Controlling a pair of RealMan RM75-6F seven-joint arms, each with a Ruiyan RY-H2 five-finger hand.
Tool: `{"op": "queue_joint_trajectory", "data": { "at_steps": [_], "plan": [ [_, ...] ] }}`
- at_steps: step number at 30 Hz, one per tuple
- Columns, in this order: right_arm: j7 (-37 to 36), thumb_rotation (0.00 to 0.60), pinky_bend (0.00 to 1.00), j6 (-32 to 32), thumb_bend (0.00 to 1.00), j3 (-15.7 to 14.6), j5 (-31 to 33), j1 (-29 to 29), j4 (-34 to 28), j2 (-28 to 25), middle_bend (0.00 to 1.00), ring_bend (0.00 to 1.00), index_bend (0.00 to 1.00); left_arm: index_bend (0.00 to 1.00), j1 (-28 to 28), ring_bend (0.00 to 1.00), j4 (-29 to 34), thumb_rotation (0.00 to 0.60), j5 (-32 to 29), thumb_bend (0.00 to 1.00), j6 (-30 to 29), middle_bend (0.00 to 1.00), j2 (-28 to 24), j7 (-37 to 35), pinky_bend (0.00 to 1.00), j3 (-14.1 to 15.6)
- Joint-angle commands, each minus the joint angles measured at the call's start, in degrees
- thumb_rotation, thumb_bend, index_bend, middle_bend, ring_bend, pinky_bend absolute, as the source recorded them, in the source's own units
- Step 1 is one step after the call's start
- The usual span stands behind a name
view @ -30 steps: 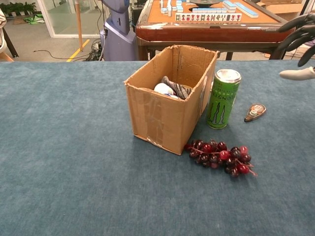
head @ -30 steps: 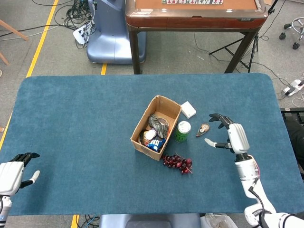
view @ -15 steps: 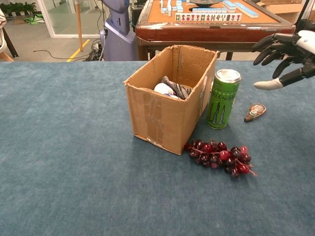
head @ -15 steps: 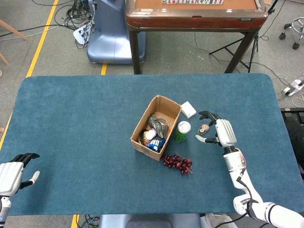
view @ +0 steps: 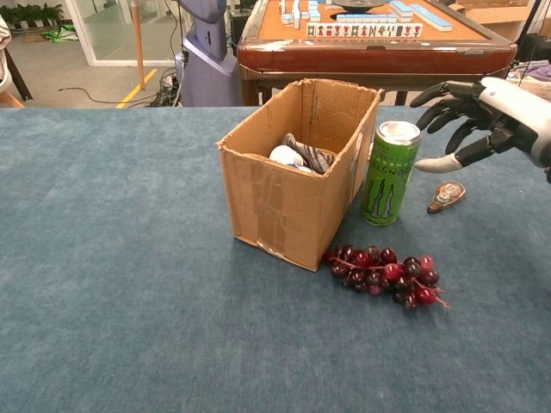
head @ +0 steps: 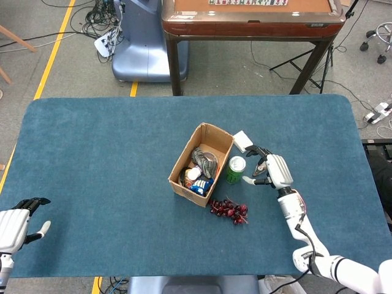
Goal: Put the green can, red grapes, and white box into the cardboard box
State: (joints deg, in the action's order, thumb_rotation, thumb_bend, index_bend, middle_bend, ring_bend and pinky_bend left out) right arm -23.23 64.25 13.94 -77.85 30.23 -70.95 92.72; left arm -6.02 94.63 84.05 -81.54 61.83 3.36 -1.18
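Note:
The green can [head: 235,169] [view: 389,173] stands upright just right of the cardboard box [head: 182,160] [view: 284,206]. Red grapes [head: 229,211] [view: 384,273] lie on the cloth in front of the can. The white box [head: 242,141] sits behind the can, seen only in the head view. My right hand [head: 267,169] [view: 479,114] hovers open just right of the can, fingers spread toward it, not touching. My left hand [head: 17,223] hovers open at the table's near left corner.
The cardboard box holds a striped cloth [head: 204,160] [view: 308,153] and other items. A small brown-and-white object [view: 446,196] lies right of the can, under my right hand. A mahjong table [head: 251,18] stands beyond the blue table [head: 98,159].
My right hand has moved left, from well right of the small object to close beside the green can. The left hand and the objects have not moved.

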Motion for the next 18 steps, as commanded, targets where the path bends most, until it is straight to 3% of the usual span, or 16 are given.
{"op": "queue_joint_trajectory", "data": {
  "at_steps": [1, 18],
  "plan": [
    [-0.5, 0.6, 0.48, -0.2, 0.0, -0.1, -0.2, 0.3, 0.4, 0.4, 0.34, 0.27, 0.28, 0.32, 0.0, 0.32, 0.0, 0.6, 0.0, 0.28, 0.0, 0.36, 0.0, 0.0, 0.53, 0.0],
    [-1.9, 0.6, 0.47, -1.8, 0.0, -0.4, 0.3, 2.0, 3.4, 3.1, 0.32, 0.25, 0.28, 0.32, 0.0, 0.32, 0.3, 0.6, 0.1, 0.28, 0.2, 0.36, -0.4, -0.8, 0.53, 0.2]
  ]
}}
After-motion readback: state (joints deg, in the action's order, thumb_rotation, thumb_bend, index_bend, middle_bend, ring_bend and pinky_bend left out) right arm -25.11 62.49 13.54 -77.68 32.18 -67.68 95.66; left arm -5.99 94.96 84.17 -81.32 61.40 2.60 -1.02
